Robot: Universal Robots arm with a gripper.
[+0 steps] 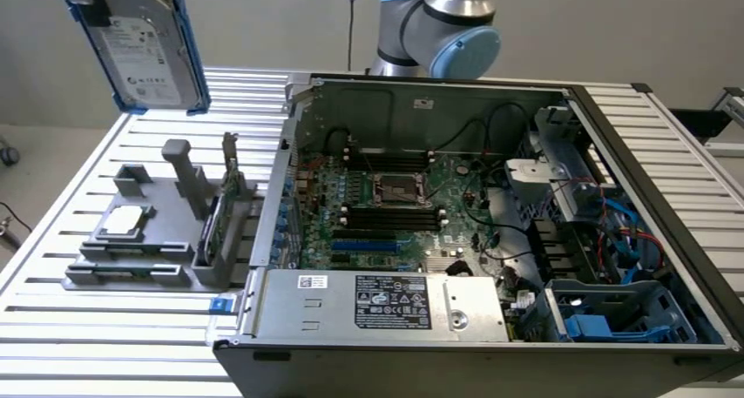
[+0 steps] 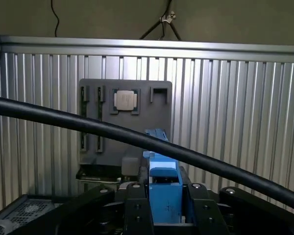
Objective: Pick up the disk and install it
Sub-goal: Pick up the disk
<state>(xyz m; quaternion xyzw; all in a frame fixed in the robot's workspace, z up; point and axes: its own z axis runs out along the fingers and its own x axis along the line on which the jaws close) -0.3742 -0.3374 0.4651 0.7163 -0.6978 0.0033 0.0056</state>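
Disk (image 1: pixel 145 45) hangs upright, high over the table's (image 1: pixel 70 346) far corner on the exterior view's left, with the gripper (image 2: pixel 164 215) clamped on its blue rail. Best kept plumb and steady, clear of the black cable (image 2: pixel 137 139).

Silver-grey disk (image 1: pixel 145 50), white label, blue rails, upright in mid-air
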